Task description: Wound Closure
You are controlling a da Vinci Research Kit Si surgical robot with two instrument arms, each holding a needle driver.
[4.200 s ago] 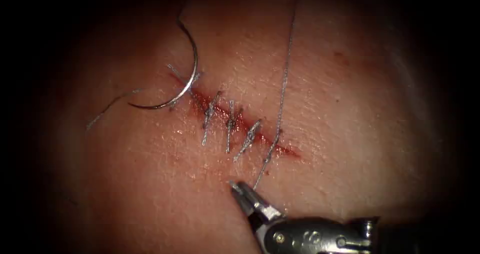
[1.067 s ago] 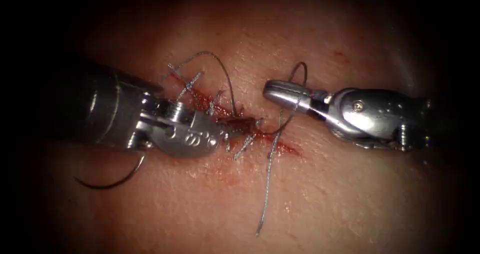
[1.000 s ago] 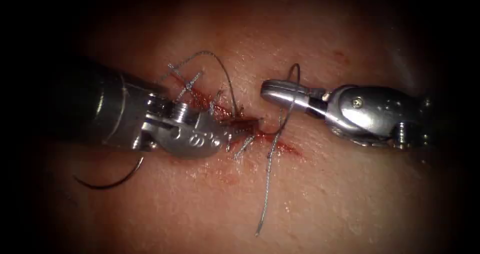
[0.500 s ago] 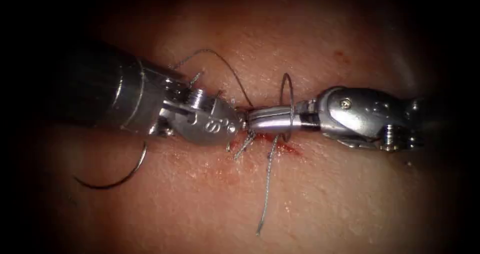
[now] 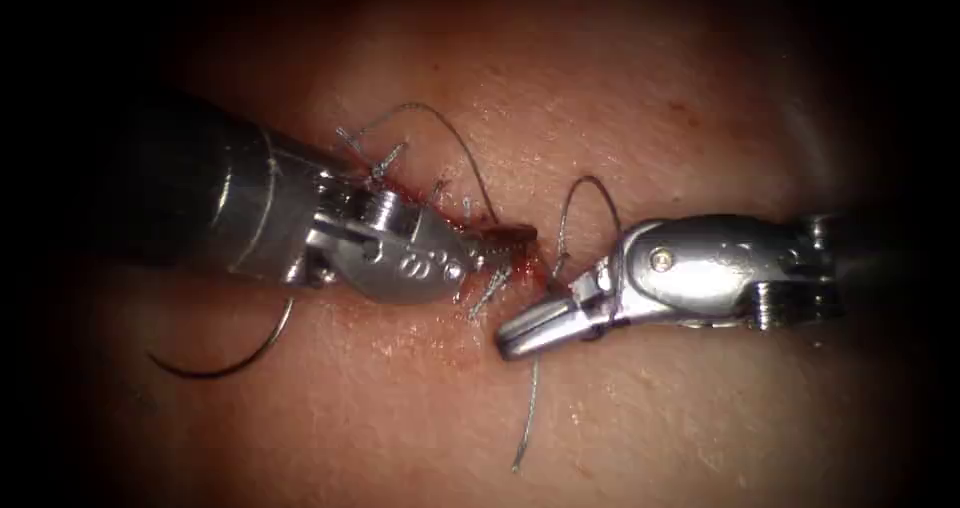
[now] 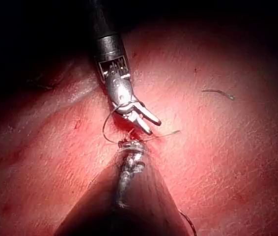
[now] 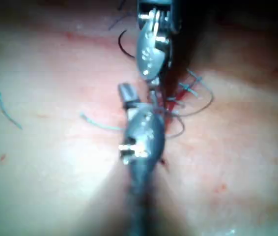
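**Knot-tying stage over a partly closed cut**

The tissue (image 5: 700, 398) carries the cut (image 5: 440, 218), which runs from far left to near right and is crossed by several stitches (image 5: 488, 290), with red fluid (image 5: 525, 263) along it. The left arm's tool (image 5: 505, 236) lies over the cut from the left; its jaws are closed on the thread (image 5: 450, 138), which arcs up over the far side of the cut. The right arm's tool (image 5: 525, 330) comes in from the right, its tip just on the near side of the cut; its jaws stand slightly apart and grip nothing, though a loop of thread (image 5: 590, 188) passes round them. A free thread tail (image 5: 527, 418) trails toward the near side. The needle (image 5: 225, 363) lies loose on the tissue left of the cut, not in the tissue, partly hidden by the left tool.
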